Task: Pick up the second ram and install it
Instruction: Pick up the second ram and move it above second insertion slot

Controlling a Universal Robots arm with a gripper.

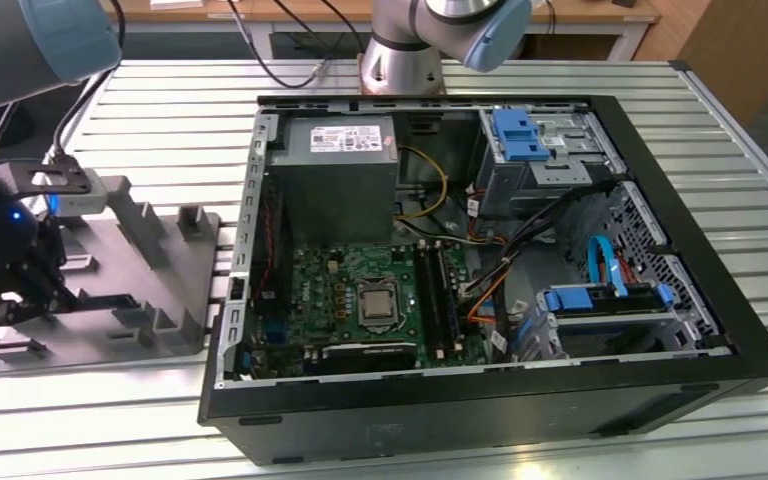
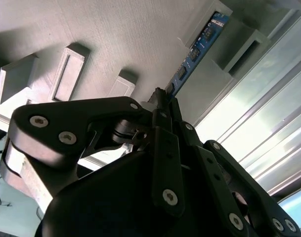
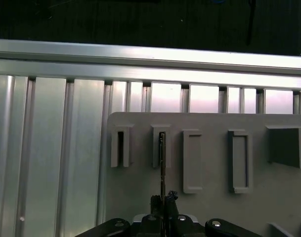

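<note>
The second ram point(image 2: 197, 47) is a thin blue board with a row of black chips. It stands on edge in a slot of the grey fixture tray point(image 2: 115, 39). My gripper point(image 2: 162, 101) has its black fingers closed on the stick's near end. In the first wrist view the ram point(image 3: 162, 163) is a thin dark line running from the tray's slot to the gripper point(image 3: 163, 198). In the exterior view the gripper point(image 1: 24, 290) hangs low over the tray point(image 1: 157, 270) at the exterior view's left.
An open computer case point(image 1: 704, 330) lies to the exterior view's right of the tray, with the green motherboard point(image 1: 344, 290) and its black memory slots point(image 1: 438, 295) exposed. Cables and blue drive brackets crowd the case's right side. The table is ribbed aluminium point(image 3: 46, 148).
</note>
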